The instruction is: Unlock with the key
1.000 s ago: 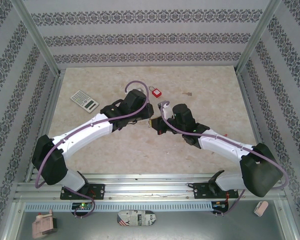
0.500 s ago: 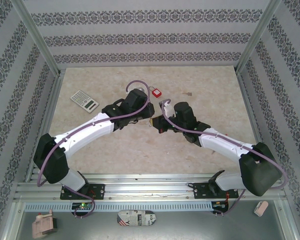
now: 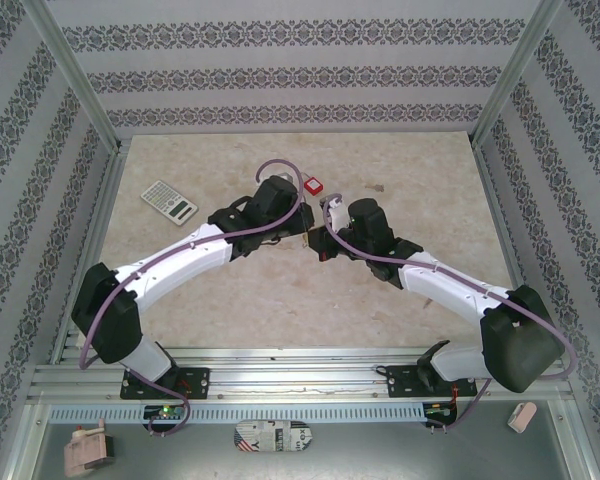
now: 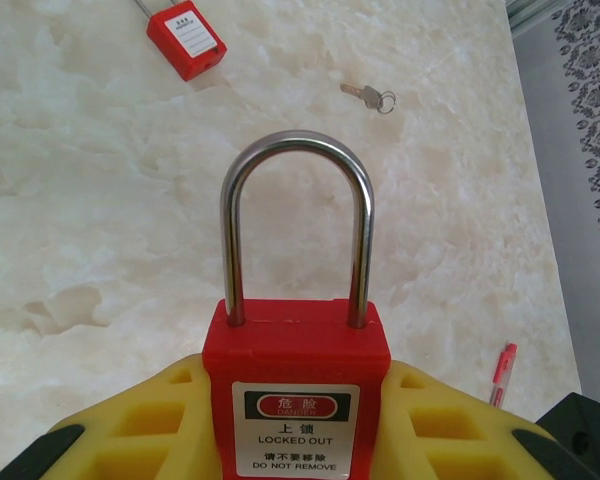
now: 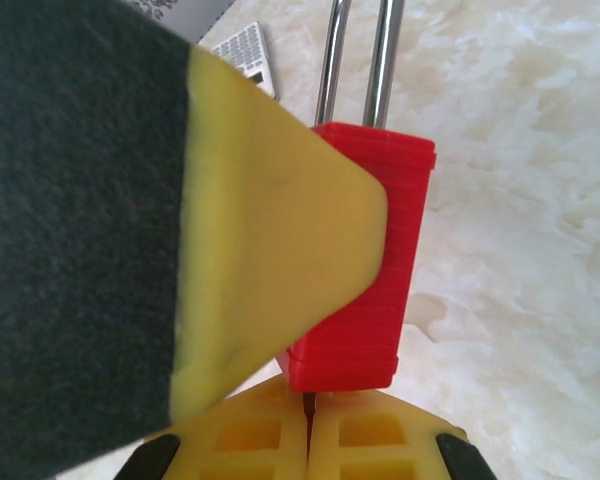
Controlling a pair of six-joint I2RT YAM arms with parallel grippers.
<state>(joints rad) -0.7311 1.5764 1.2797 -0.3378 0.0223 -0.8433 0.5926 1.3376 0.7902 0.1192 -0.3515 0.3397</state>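
Left gripper (image 4: pixel 296 425) pinches padlock (image 4: pixel 296 345) at table centre. Right gripper (image 5: pixel 308 432), at its 3 o'clock, is pressed together, apparently on key (image 5: pixel 307 402) at the padlock's base. Key-in step; next needs a twist.

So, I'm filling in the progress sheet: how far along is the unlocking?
Done: the left gripper grips the red padlock by its body. In hand: the right gripper, shut, sits at the padlock's bottom end. A thin dark sliver between its fingers may be the key, but it is too hidden to confirm. Left: the shackle has both legs seated in the body, so it isn't open yet.
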